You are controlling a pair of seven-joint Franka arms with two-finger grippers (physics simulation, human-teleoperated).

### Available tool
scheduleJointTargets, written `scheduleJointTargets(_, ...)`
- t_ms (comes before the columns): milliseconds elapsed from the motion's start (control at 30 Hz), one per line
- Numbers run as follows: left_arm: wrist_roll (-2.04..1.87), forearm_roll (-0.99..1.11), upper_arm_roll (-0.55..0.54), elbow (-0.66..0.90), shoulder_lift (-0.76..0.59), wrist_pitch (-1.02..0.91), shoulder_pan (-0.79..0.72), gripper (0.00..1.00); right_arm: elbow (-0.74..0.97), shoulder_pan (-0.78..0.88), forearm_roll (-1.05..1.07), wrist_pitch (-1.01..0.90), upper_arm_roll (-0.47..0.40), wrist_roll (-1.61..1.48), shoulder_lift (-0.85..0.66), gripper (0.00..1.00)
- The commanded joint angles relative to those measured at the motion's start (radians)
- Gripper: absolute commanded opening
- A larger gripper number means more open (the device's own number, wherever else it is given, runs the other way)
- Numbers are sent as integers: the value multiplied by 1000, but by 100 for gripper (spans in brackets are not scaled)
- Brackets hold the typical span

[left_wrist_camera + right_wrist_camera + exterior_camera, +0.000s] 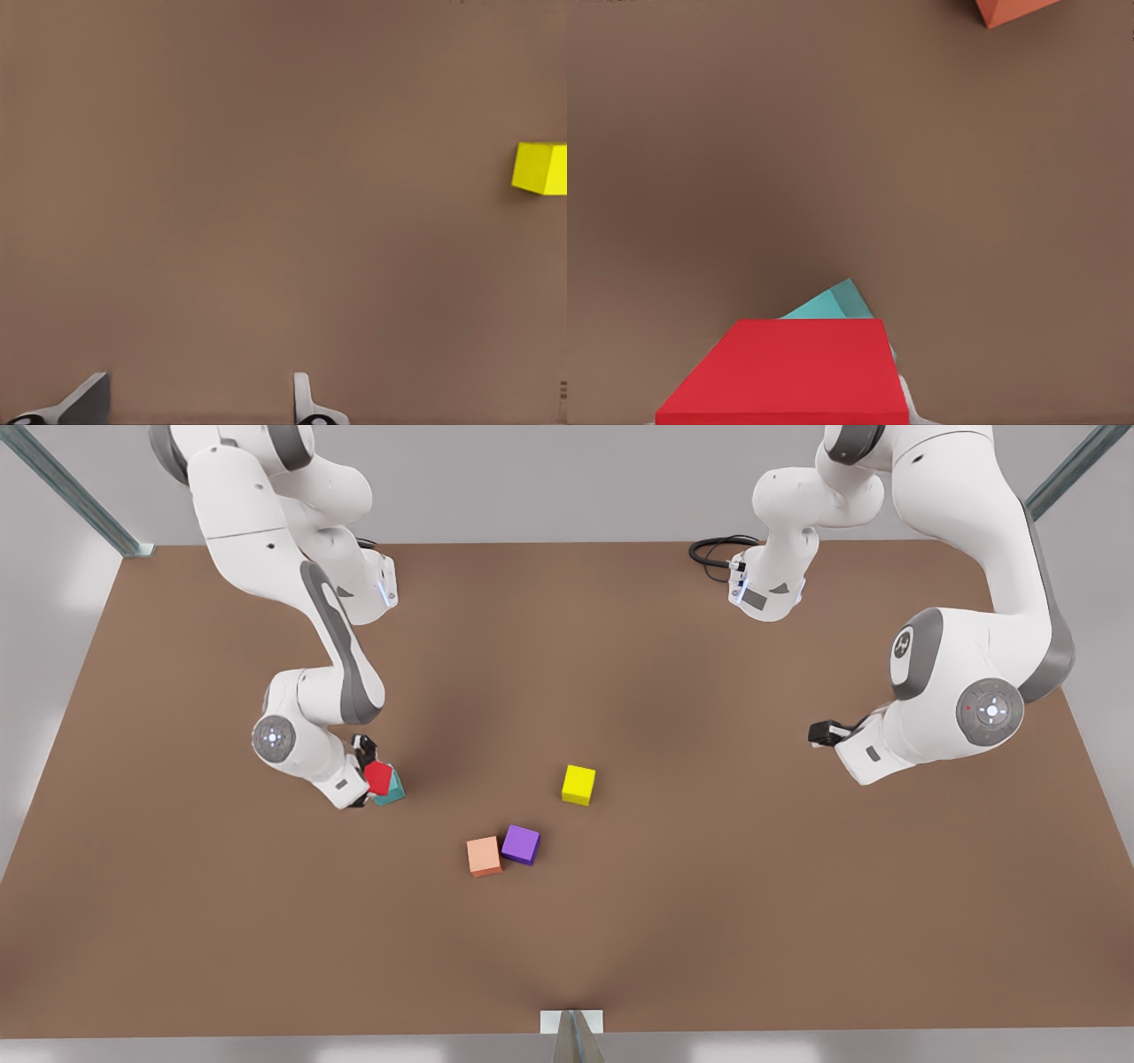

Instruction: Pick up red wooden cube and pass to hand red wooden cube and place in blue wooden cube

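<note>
At the front view's left, my right gripper [370, 775], the hand, is shut on the red wooden cube [379, 777]. The cube is tilted and sits right over the blue wooden cube [392, 791], a teal block on the table. In the right wrist view the red wooden cube [788, 372] is close up, with a corner of the blue wooden cube [833, 304] peeking out from behind it. Whether the two cubes touch is unclear. My left gripper [824, 732] hangs at the front view's right, away from the cubes. It is open [195, 407] with nothing between its fingers.
A yellow cube [578, 785] lies near the middle of the brown table [709, 921] and also shows in the left wrist view [542, 168]. A salmon cube [484, 856] and a purple cube [520, 844] lie side by side nearer the front edge.
</note>
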Motion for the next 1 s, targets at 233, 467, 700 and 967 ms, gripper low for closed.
scheduleJointTargets(233, -71, -50, 1, 9, -8, -41, 16, 100, -31, 9, -5, 125, 1, 500, 14, 39)
scheduleJointTargets(467, -77, -48, -2, 9, -10, -81, 16, 100, -51, 9, -3, 112, 1, 502, 6, 54)
scheduleJointTargets(700, -78, -44, -3, 10, -10, -76, 12, 100, -61, 9, -3, 77, 2, 503, -11, 100)
scheduleJointTargets(967, -78, -45, -3, 10, -9, -78, 13, 100, -54, 9, 3, 57, 4, 495, -17, 100)
